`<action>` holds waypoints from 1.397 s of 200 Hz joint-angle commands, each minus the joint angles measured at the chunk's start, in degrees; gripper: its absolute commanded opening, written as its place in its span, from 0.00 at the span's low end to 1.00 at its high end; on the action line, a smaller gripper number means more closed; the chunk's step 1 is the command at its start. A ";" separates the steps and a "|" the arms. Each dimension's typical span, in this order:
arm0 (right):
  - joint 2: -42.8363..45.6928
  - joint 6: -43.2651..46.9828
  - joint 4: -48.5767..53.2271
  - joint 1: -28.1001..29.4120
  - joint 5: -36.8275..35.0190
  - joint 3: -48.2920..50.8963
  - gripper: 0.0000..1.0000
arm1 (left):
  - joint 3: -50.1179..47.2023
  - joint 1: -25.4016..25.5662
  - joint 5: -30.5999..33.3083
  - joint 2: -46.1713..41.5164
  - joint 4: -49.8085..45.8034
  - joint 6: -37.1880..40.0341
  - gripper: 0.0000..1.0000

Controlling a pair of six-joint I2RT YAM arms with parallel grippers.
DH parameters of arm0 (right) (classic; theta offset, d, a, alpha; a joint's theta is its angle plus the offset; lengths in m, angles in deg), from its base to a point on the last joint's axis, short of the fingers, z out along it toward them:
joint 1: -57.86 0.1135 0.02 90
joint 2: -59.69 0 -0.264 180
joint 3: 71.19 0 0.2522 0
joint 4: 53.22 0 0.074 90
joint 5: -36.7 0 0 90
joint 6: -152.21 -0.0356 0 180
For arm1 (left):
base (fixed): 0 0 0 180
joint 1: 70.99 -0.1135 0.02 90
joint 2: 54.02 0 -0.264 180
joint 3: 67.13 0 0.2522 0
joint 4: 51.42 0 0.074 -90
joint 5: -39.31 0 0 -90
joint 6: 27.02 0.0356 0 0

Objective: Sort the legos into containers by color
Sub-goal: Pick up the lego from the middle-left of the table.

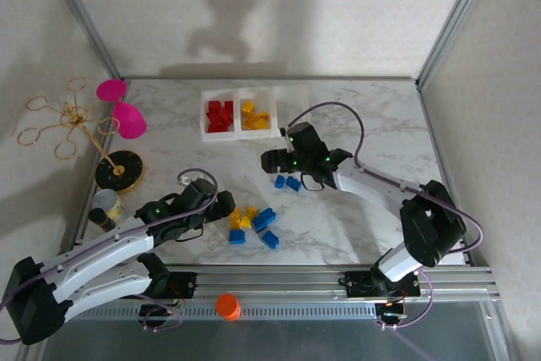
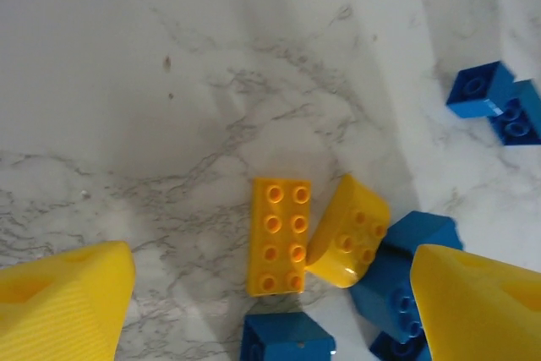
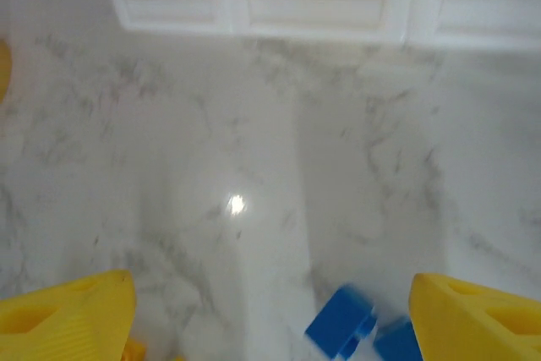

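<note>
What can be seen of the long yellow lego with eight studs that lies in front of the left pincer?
The yellow lego is a glossy plastic brick with eight round studs in two rows of four. It lies flat, studs up, on the marble table. A second yellow lego, tilted, touches its right side. A blue lego lies close to its near end; whether they touch is unclear. The open left pincer hangs above it and is not touching it.

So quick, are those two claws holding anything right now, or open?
Left gripper: open, holding nothing.
Right gripper: open, holding nothing.
</note>
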 commanded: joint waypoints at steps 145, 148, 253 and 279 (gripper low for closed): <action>9.55 -8.08 -0.12 3.01 3.28 10.39 0.99 | 2.16 2.83 -0.50 24.20 12.58 2.06 0.64; 9.48 -8.06 -0.16 2.98 3.21 10.38 0.99 | 2.24 3.02 -0.51 24.42 12.45 2.15 0.63; 8.37 -7.71 -0.28 2.95 2.84 9.94 0.98 | 3.24 5.45 1.69 29.22 12.94 1.71 0.53; 8.12 -7.92 -0.35 2.99 2.74 9.77 0.99 | 3.68 5.54 2.47 30.63 12.00 2.14 0.52</action>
